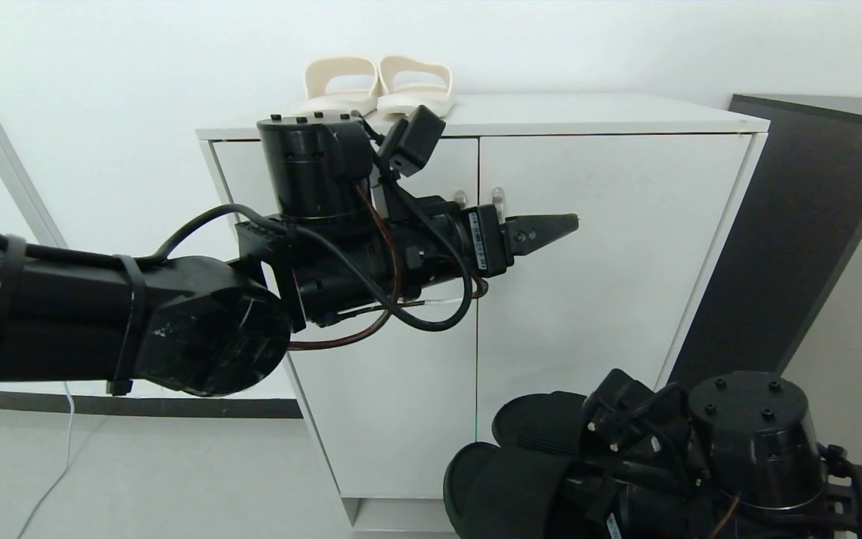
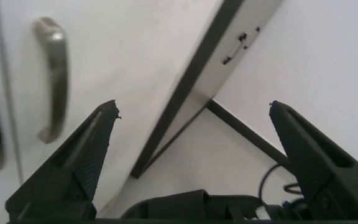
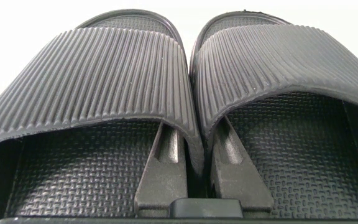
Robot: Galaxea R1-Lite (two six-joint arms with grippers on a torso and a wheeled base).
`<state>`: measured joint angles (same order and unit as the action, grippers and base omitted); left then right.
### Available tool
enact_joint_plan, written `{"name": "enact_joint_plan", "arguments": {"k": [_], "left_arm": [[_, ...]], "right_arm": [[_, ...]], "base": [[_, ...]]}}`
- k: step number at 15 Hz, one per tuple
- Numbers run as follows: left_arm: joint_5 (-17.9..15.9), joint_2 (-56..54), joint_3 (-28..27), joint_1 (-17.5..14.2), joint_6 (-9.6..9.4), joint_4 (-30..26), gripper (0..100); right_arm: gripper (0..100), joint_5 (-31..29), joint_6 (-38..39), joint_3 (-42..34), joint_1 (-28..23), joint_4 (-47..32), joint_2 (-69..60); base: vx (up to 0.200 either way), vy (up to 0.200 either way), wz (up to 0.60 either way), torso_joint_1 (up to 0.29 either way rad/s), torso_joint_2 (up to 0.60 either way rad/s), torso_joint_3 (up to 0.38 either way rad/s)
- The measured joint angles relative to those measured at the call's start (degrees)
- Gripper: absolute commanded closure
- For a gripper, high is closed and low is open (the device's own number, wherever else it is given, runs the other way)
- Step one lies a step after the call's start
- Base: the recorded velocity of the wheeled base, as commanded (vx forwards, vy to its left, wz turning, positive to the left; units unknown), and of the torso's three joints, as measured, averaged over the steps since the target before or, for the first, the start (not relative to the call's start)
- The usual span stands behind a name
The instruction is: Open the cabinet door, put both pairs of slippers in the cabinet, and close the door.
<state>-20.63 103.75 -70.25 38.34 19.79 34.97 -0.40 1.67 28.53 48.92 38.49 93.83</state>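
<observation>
You see a white wall behind; a dark skirting strip runs along its foot on the left. A thin white cable trails over the pale floor. A dark grey panel stands tilted at right

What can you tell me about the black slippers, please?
The black slippers are a pair of slides, rubbery-looking, with ribbed straps and textured footbeds. They are held side by side, inner walls pressed together between the jaws of the right gripper, one jaw inside each slipper, low in front of the closed white cabinet.
</observation>
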Motion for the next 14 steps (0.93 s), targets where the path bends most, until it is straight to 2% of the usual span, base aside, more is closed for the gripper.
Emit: {"name": "enact_joint_plan", "arguments": {"k": [6, 11, 14], "left_arm": [[1.22, 0.73, -0.22, -3.04, -0.02, 0.02, 0], [1.48, 3.05, -2.36, -3.51, -0.02, 0.06, 0], [2.86, 4.96, -4.74, -3.78, -0.09, 0.09, 0]], "right_arm": [[100, -0.02, -0.01, -0.33, -0.09, 0.13, 0.0], [100, -0.02, 0.0, -0.33, -0.09, 0.24, 0.05], [100, -0.02, -0.01, -0.33, -0.09, 0.24, 0.07]], "base": [[0.0, 0.0, 0.0, 0.0, 0.0, 0.0], [0.0, 0.0, 0.0, 0.0, 0.0, 0.0], [0.0, 0.0, 0.0, 0.0, 0.0, 0.0]]}}
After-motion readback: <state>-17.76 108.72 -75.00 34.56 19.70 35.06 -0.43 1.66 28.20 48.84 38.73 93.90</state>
